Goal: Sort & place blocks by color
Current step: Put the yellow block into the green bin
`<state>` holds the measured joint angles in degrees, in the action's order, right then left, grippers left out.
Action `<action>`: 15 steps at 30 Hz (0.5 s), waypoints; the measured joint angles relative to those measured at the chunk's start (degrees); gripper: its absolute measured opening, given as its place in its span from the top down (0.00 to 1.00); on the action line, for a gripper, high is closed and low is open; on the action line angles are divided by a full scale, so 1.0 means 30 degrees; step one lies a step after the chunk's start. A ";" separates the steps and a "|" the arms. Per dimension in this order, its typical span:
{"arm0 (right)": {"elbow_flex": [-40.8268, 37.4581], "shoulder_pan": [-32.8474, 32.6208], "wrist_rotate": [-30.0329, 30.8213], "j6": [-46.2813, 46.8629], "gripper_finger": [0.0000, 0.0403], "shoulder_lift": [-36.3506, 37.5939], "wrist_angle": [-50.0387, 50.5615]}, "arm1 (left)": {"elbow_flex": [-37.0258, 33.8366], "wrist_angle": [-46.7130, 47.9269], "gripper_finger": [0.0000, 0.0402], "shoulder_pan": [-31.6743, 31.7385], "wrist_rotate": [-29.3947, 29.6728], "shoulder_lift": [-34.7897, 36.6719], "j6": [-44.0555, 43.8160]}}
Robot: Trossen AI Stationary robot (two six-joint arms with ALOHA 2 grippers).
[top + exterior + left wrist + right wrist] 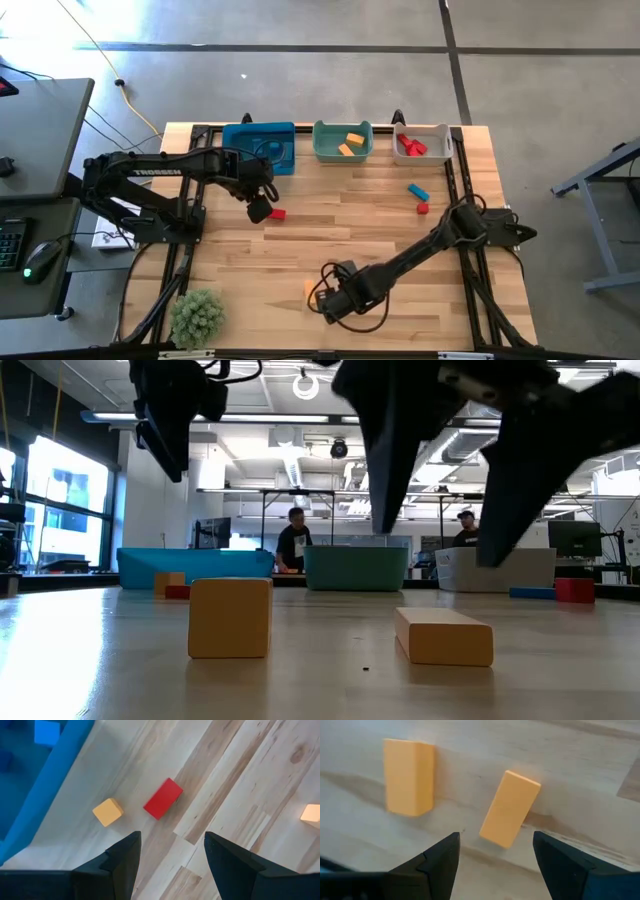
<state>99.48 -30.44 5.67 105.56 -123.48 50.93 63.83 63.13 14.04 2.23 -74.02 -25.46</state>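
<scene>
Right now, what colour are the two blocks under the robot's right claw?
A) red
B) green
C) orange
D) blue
C: the open right claw hangs above two orange blocks lying apart on the wooden table.

The left gripper [170, 855] hangs with jaws apart and empty over the wooden desk [240, 785]. Just beyond them lie a red bar block [163, 798] and an orange cube [108, 812], side by side, near the blue bin [30, 785].
</scene>
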 joint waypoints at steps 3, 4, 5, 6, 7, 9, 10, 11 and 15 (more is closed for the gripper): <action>-0.0003 0.0000 -0.0061 0.0358 0.40 -0.0496 -0.0072 | 0.0000 0.0000 0.48 -0.0138 0.0062 0.0000 -0.0028; 0.0001 0.0000 -0.0058 0.0467 0.40 -0.0626 -0.0085 | 0.0000 -0.0007 0.48 -0.0131 0.0066 0.0000 -0.0028; -0.0006 0.0007 -0.0058 0.0536 0.40 -0.0758 -0.0071 | 0.0000 -0.0001 0.48 -0.0131 0.0065 0.0000 -0.0028; -0.0006 0.0007 -0.0058 0.0645 0.40 -0.0885 -0.0115 | 0.0000 -0.0005 0.48 -0.0131 0.0087 0.0000 -0.0028; -0.0006 0.0002 -0.0065 0.0736 0.40 -0.0992 -0.0112 | 0.0000 -0.0003 0.48 -0.0131 0.0181 0.0000 -0.0028; -0.0006 0.0000 -0.0069 0.0754 0.40 -0.1223 -0.0118 | 0.0000 -0.0002 0.48 -0.0131 0.0344 0.0000 -0.0014; -0.0006 0.0000 -0.0075 0.0826 0.40 -0.1333 -0.0110 | 0.0000 -0.0003 0.48 -0.0129 0.0461 0.0000 -0.0005; -0.0006 0.0000 -0.0080 0.0872 0.40 -0.1442 -0.0108 | 0.0000 -0.0003 0.48 -0.0124 0.0542 0.0000 0.0008; -0.0006 0.0000 -0.0209 0.0887 0.40 -0.1692 -0.0176 | 0.0000 -0.0007 0.48 -0.0124 0.0880 0.0000 0.0023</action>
<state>99.46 -30.44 5.05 108.22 -128.55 50.40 63.83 63.11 13.67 4.87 -74.02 -25.39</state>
